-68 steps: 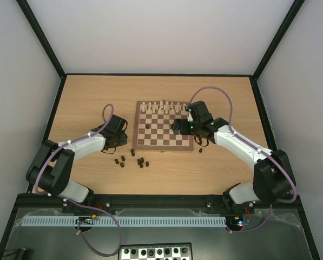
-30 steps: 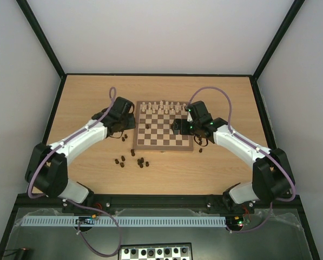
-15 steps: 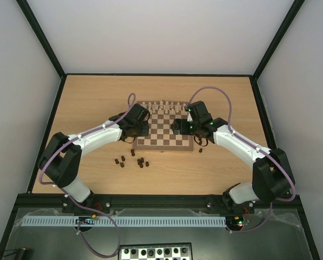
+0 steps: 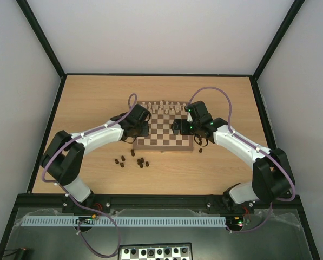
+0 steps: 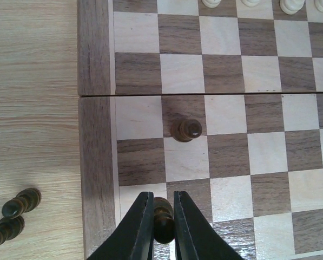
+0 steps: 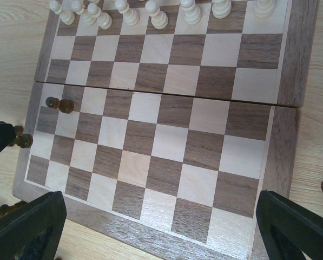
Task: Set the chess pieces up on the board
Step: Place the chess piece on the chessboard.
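Over board (image 5: 96, 141) edge, dark piece (image 5: 163, 222) pinched btwn left gripper (image 5: 162, 200) jaws.

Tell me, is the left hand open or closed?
Closed: the left wrist view shows the left hand clamped on a dark chess piece over the board.

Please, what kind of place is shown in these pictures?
Probably a laboratory robot cell: a left arm and right arm bolted at a wooden table, white walls in a black frame, a chessboard set out.
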Controlling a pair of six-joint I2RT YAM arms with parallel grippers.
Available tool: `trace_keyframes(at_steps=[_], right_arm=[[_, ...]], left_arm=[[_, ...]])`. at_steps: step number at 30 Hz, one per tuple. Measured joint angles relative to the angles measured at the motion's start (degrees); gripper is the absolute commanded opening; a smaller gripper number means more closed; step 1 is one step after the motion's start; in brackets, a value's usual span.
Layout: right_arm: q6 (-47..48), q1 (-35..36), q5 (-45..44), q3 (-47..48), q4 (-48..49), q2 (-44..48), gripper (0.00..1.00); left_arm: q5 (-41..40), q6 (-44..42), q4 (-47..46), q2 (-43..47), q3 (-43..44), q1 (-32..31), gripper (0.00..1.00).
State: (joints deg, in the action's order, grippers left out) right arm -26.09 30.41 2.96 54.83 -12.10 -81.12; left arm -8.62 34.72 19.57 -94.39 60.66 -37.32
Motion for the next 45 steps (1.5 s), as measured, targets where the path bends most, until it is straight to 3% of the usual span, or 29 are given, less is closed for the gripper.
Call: trace_keyframes(at_steps=[18,34,45], right_arm=[[0.0,0.0,0.5,-0.2,0.0,-1.1,0.97],[0.0,0.0,0.7,-0.2,0.4,-1.4,0.97],[0.0,0.0,1.0,-0.2,0.4,-1.4,0.97]], left_arm=[[-1.1,0.4,-0.9,-0.3,-2.3,-0.1,0.12],[-1.2,0.7,-1.4,-0.7,-2.6,-0.3,0.22],[-2.6,0.9,-0.8,-0.1,-2.6,-0.3,0.46]])
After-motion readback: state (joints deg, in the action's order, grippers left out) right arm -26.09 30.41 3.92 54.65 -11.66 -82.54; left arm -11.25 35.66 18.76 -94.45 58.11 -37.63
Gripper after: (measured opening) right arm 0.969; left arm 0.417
